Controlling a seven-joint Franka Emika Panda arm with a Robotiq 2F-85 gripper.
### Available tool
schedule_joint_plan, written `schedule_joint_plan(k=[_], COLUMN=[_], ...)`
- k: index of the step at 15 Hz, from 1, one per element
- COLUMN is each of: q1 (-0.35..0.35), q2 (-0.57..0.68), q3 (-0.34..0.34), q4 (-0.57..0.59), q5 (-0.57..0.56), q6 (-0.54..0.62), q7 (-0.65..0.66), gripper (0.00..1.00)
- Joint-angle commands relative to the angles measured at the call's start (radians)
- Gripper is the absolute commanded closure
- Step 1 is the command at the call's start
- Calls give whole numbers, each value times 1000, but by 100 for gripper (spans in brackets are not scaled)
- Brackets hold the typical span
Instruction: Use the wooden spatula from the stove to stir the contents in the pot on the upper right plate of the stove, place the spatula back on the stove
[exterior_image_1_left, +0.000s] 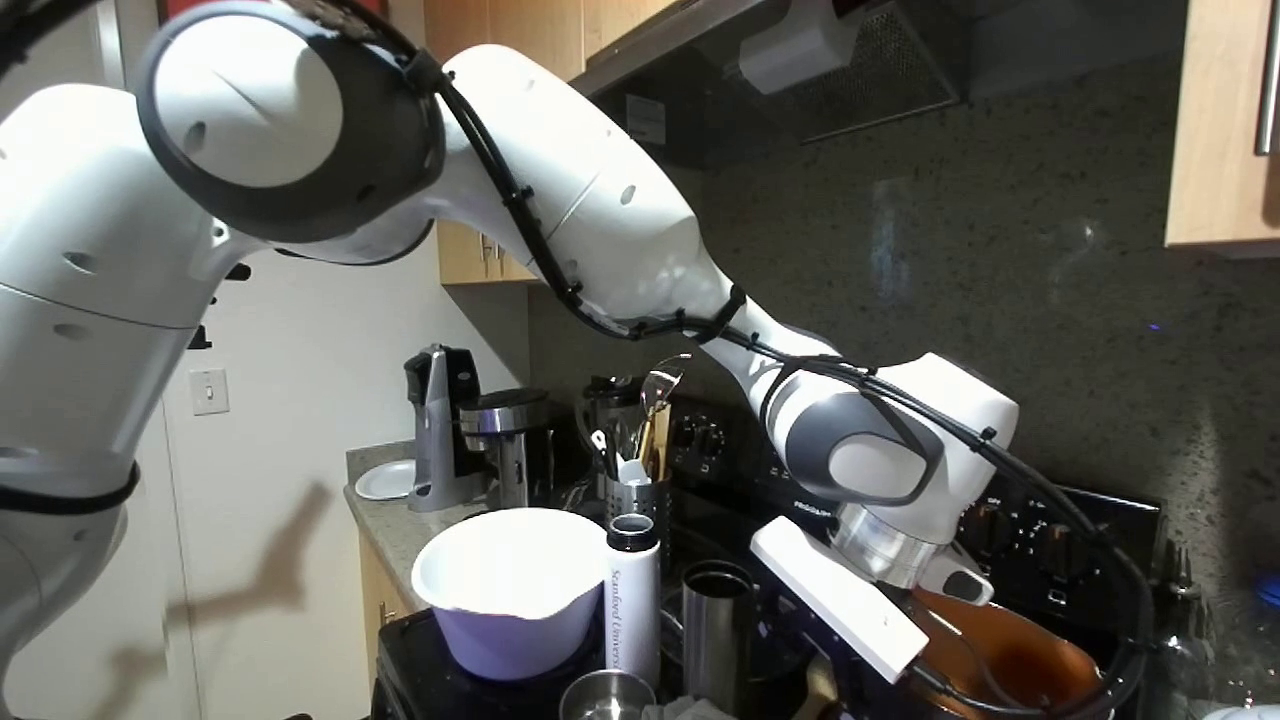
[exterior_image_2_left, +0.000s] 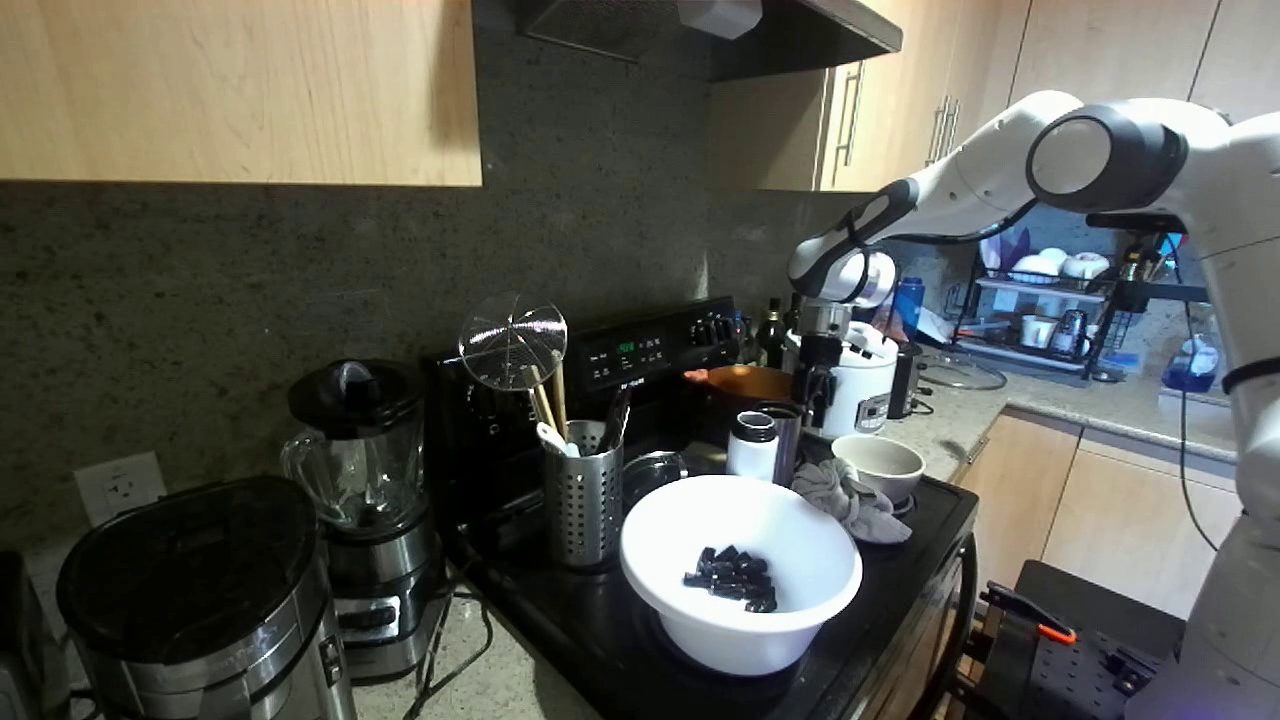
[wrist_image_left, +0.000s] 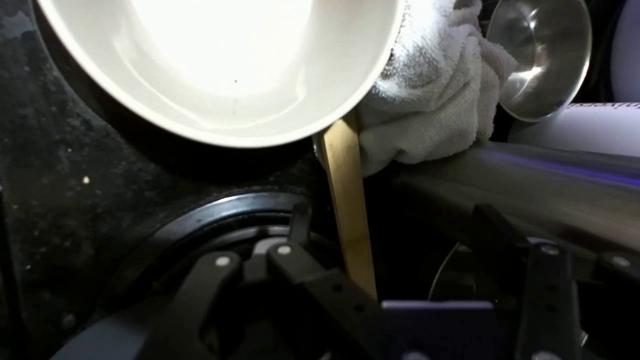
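In the wrist view the pincer (wrist_image_left: 392, 217) is spread wide, gripping nothing. The wooden spatula (wrist_image_left: 350, 205) shows in the gap between its fingers (wrist_image_left: 300, 222), nearer the one on the picture's left; whether the fingertips are down at its level I cannot tell. The step in hand looks like the release: the spatula is back on the stove, so finish opening the fingers, then lift away without it. Ahead of the pincer the cream bowl (wrist_image_left: 220, 120) and crumpled towel (wrist_image_left: 430, 110) hide the spatula's far end, so lift gently at first. The steel tumbler (wrist_image_left: 550, 185) crowds the picture's right-hand finger; more room seems to lie past the opposite finger, over the stove (wrist_image_left: 75, 200).

In an exterior view the pot (exterior_image_2_left: 745, 383) sits near the pincer, towards the back panel (exterior_image_2_left: 665, 345); raise the empty pincer above its rim before swinging away. Beyond the pincer stands a white cooker (exterior_image_2_left: 862, 390).

In an exterior view the camera housing (exterior_image_1_left: 840, 600) hides the fingertips, and a cable (exterior_image_1_left: 1138, 600) loops in front of the pot; both could catch its rim. The range hood (exterior_image_1_left: 890, 85) is well above, leaving height for lifting.
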Motion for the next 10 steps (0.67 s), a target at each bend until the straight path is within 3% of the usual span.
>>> schedule_joint_plan(k=[1,10], q1=[15,38], q2=[-39,-132], q3=[5,2], q4=[-33,-54], q5=[-38,-114], q6=[33,22], q7=[42,69], gripper=[0,0])
